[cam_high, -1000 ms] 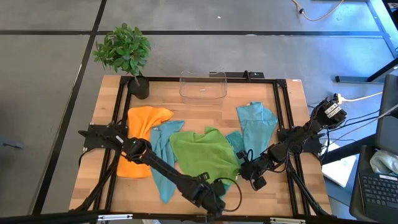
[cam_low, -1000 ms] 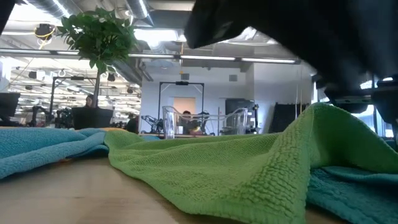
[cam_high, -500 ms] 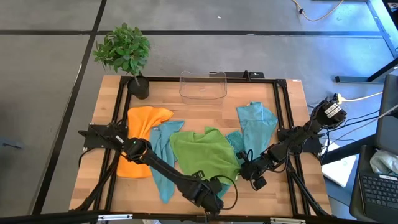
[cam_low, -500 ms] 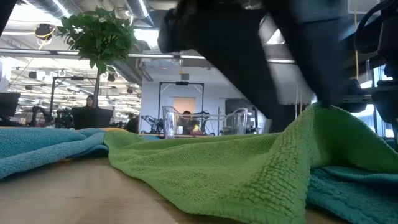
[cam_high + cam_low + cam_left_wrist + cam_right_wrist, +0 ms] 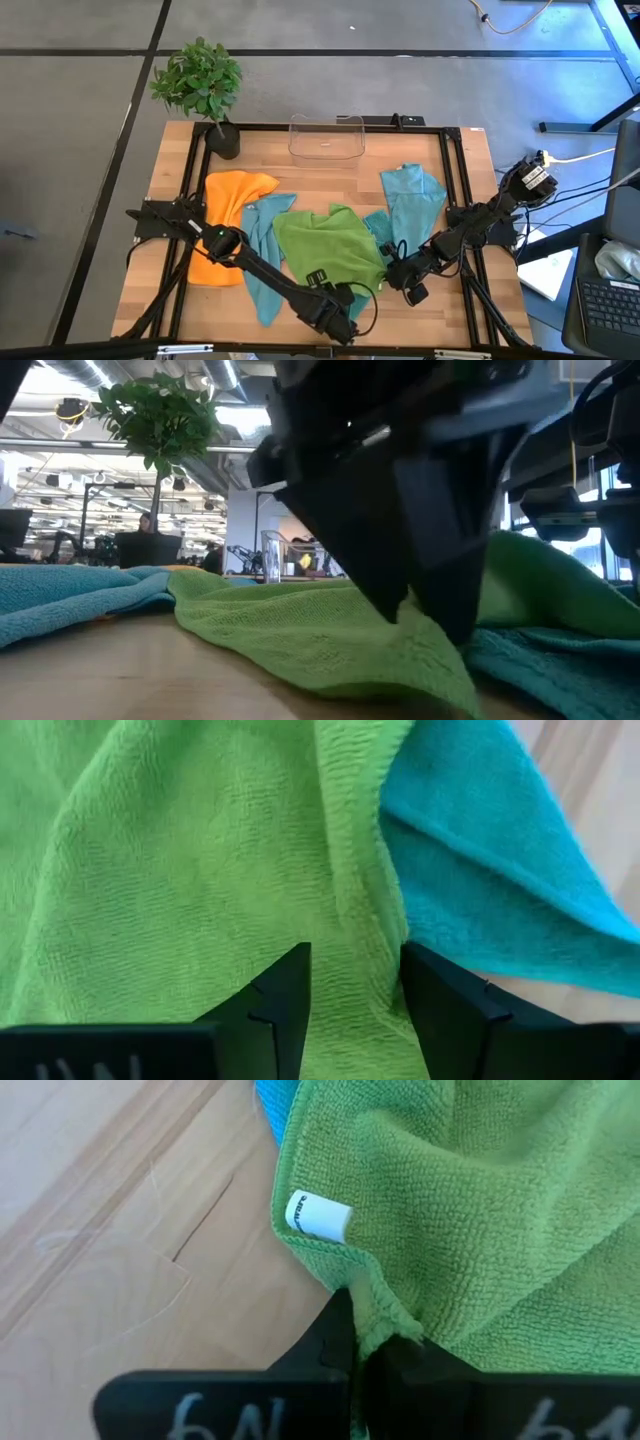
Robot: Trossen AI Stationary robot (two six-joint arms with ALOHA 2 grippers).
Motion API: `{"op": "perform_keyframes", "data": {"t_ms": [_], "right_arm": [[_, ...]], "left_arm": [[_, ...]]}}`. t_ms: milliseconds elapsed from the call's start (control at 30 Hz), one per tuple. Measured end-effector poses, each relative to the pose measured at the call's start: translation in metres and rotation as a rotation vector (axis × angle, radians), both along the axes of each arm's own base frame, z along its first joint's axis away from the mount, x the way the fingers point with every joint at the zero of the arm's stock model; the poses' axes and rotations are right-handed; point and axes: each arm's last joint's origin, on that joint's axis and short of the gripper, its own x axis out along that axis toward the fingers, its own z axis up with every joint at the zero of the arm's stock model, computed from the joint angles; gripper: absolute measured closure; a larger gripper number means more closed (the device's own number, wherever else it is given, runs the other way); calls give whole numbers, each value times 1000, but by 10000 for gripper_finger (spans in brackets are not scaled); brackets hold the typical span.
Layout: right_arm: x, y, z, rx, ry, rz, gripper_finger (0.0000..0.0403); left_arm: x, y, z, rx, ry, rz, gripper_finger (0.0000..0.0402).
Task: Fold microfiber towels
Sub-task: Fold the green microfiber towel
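Observation:
A lime green towel (image 5: 325, 245) lies crumpled in the middle of the table, partly over teal towels (image 5: 262, 250) on both sides. My right gripper (image 5: 358, 1350) is shut on the green towel's near right corner and also shows in the high view (image 5: 388, 268). My left gripper (image 5: 355, 995) is open just to the left of it, at the towel's near edge (image 5: 318, 278). It points down, its two fingers on either side of the hemmed edge. An orange towel (image 5: 225, 225) lies flat at the left, and another teal towel (image 5: 410, 200) at the right. My left gripper's fingertips (image 5: 400, 605) come down from above onto the green towel near its near right edge. The hemmed edge (image 5: 365, 920) runs up between the two open fingers. The towel lies on the table under them. My right gripper pinches the green towel's edge (image 5: 385, 1315) between its two shut fingers, close to the corner with the white label (image 5: 318, 1215). The corner is held a little above the table (image 5: 520, 545), and the rest of the towel lies on the table.
A clear plastic bin (image 5: 325, 135) stands at the far edge. A potted plant (image 5: 200, 85) stands at the far left corner. A black frame (image 5: 300, 127) runs around the table. Bare wood shows along the near edge and in front of the bin.
My left gripper has moved from the near edge toward the far edge and come down onto the green towel's near edge. The towel's near slope has been pressed lower there. My right gripper has kept its hold and kept still.

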Motion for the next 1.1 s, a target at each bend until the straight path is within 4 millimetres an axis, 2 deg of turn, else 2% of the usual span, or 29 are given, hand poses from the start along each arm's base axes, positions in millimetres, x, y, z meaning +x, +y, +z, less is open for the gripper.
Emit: {"op": "perform_keyframes", "data": {"t_ms": [167,400,600,733,967,1100], "right_arm": [[1,-1,0,0,2,-6,397],[1,-1,0,-2,1,-3,397],[0,-1,0,-11,-2,10,397],[1,-1,0,-9,-3,10,397],[1,-1,0,-8,-6,10,397],[1,-1,0,-8,-6,10,397]], "left_arm": [[-7,-3,2,-16,35,19,253],[-26,-11,0,-27,186,27,253],[-44,-6,4,35,350,27,253],[-49,-4,5,34,413,31,253],[-51,-13,13,6,385,13,254],[-57,-27,26,82,238,-36,257]]}}
